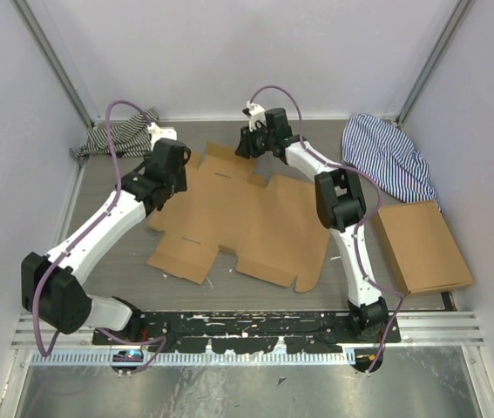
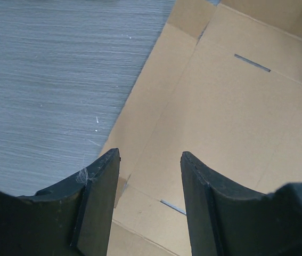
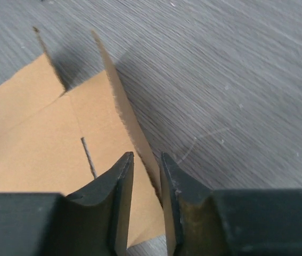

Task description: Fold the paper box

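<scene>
Paper box (image 1: 238, 218) flat, unfolded, middle of table (image 1: 229, 298). Step: raising far-edge flap (image 3: 120, 104). Right gripper (image 3: 146, 160) jaws near-together astride flap edge; firm pinch unclear. Left gripper (image 2: 151, 157) wide, empty, over sheet's left side. Next: secure pinch, fold flap along crease.

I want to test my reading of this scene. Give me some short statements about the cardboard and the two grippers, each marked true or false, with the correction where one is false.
1. The paper box lies mostly flat and unfolded on the table. True.
2. The left gripper grips a flap. False: its jaws stand open with nothing between them, above the sheet's edge.
3. A raised flap passes between the fingers of the right gripper. True.
4. The second box lies on the table's left side. False: the closed cardboard box lies on the right side.
5. A striped cloth lies in each far corner, one on the left and one on the right. True.
</scene>
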Controlling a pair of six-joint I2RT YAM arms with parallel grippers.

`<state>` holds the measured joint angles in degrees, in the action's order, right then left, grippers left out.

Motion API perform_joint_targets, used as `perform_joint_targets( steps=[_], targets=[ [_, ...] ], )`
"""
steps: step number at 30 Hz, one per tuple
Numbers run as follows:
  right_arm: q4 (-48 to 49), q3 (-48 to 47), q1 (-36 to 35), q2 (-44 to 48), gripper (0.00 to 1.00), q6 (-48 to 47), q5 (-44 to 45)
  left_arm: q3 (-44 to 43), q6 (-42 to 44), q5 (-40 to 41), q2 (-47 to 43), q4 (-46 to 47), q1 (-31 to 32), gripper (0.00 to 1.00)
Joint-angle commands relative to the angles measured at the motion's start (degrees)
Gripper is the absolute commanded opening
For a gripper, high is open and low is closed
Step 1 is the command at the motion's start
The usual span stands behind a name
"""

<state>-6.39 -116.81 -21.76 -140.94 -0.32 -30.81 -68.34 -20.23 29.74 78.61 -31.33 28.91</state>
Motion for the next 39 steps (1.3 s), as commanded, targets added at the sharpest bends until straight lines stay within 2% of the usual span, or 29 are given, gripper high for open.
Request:
perform_joint_targets(
  steps=[1,10,16,20,22,25,27,31,34,39],
  targets=[
    [0.28,3.21,0.15,3.72,0.28,-0.34,8.36,-3.12,0.39,-1.9,2.04,-1.91,-1.7,0.57],
    [0.62,14.97,0.36,13.19,0.07,2.11,19.46,-9.79,2.17,-5.57,7.45,-3.1,-4.2,0.57],
    [2.99,30.19,0.3,24.75,0.01,3.13,21.34,-19.91,7.29,-10.41,16.82,-4.77,-4.3,0.6],
    [16.63,47.82,0.25,36.25,0.01,3.67,22.69,-21.31,9.38,-11.48,18.95,0.48,-4.66,0.6],
    [28.14,57.12,0.3,40.84,0.01,3.4,22.39,-20.24,10.25,-14.38,18.51,5.35,-5.24,0.61],
    [39.76,67.36,0.34,44.56,0.01,2.21,20.26,-20.62,12.43,-19.27,18.78,7.9,-5.75,0.61],
    [45.93,71.38,0.32,46.33,0.01,2.47,18.53,-20.71,14.56,-21.7,19.2,9.05,-5.87,0.62],
    [62.29,80.58,0.26,49.47,0.01,4.67,19.51,-18.28,15.85,-24.65,19.27,12.27,-6.66,0.62],
    [70.71,85.4,0.3,51.77,0.01,5.48,20.8,-15.37,16.88,-28.08,18.4,14.96,-6.9,0.62],
    [73.61,88.51,0.31,56.32,0.01,4.42,21.22,-14.54,20.27,-34.88,16.71,15.46,-7.01,0.62]
  ],
)
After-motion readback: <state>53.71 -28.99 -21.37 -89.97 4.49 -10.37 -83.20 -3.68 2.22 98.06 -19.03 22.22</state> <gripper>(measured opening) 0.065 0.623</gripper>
